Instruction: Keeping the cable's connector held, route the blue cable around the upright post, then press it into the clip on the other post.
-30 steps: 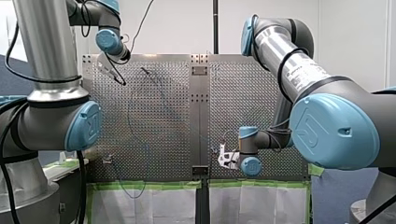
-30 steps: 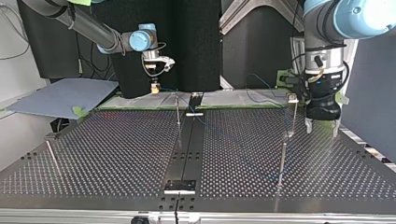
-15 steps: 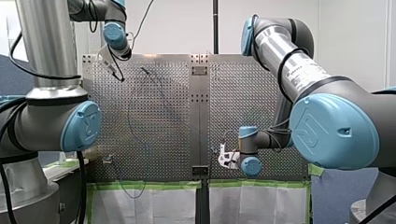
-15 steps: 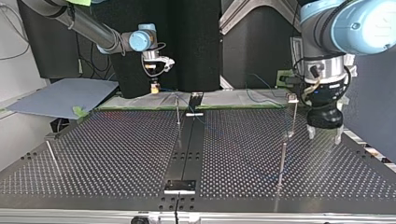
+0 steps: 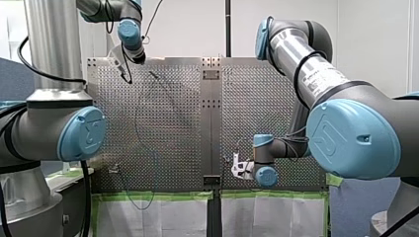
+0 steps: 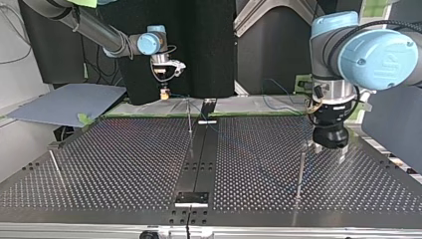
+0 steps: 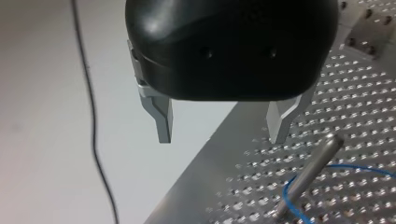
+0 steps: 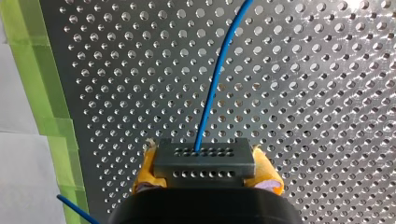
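Blue cable (image 8: 219,79) comes out of a dark grey connector (image 8: 204,163) and runs away from it across the perforated bench (image 8: 327,93). My right hand (image 8: 204,170) is clamped on that connector, with a yellow pad (image 8: 145,173) pressed against each of its sides. It sits near the bench edge that is lined with green tape (image 8: 42,70). In the top view the right hand (image 6: 164,92) hangs at the far edge of the bench, on the view's left. A thin post (image 6: 189,117) stands near it, toward the middle strip.

My left hand (image 7: 222,128) is black, and its two metal fingers (image 7: 161,119) are set wide apart with nothing between them. It hovers by the rim of the bench. A metal post (image 7: 310,170) stands just ahead of one finger, and the blue cable bends close around its foot. In the top view the left hand (image 6: 329,152) is low over the bench on the view's right, just beside the upper end of the metal post (image 6: 300,172) and not touching it. In the front view the left hand (image 5: 124,70) is at the far left corner of the bench, and the right hand (image 5: 239,168) is at the near edge beside the centre strip, so the two are well apart
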Tool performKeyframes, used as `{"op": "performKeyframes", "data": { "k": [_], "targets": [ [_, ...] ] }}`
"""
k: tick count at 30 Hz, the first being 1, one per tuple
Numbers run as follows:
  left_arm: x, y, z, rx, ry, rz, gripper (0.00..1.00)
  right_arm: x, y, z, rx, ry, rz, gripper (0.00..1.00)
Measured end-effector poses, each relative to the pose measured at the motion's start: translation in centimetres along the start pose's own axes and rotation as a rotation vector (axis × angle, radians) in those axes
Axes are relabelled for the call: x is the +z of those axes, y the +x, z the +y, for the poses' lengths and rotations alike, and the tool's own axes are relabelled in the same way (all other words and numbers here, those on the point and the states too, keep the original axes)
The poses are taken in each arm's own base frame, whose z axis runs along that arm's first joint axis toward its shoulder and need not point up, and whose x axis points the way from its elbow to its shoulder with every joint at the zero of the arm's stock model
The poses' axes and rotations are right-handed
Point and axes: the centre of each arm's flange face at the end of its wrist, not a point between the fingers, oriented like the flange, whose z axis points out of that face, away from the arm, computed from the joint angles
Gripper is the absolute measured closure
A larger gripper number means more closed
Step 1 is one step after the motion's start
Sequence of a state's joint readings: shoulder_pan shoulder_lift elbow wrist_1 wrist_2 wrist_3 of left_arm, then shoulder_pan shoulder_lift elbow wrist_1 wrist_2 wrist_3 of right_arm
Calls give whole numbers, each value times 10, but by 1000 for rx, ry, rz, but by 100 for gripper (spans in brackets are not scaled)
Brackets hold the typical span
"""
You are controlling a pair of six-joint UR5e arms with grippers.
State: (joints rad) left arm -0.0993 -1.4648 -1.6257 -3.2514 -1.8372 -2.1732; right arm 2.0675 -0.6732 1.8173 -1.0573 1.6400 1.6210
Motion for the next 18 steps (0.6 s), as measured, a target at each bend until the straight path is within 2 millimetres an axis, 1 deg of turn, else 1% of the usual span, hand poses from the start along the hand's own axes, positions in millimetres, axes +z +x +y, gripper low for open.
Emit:
{"op": "performKeyframes", "data": {
  "k": [6,12,18],
  "targets": [
    [-2,-4,-13,46,11,21,0,0,0,0,-1,0,0,100],
    [-6,-18,-24,93,12,22,0,0,0,0,-1,0,0,100],
    [-11,-23,-23,155,-27,37,0,0,2,0,-1,0,2,100]
  ]
}}
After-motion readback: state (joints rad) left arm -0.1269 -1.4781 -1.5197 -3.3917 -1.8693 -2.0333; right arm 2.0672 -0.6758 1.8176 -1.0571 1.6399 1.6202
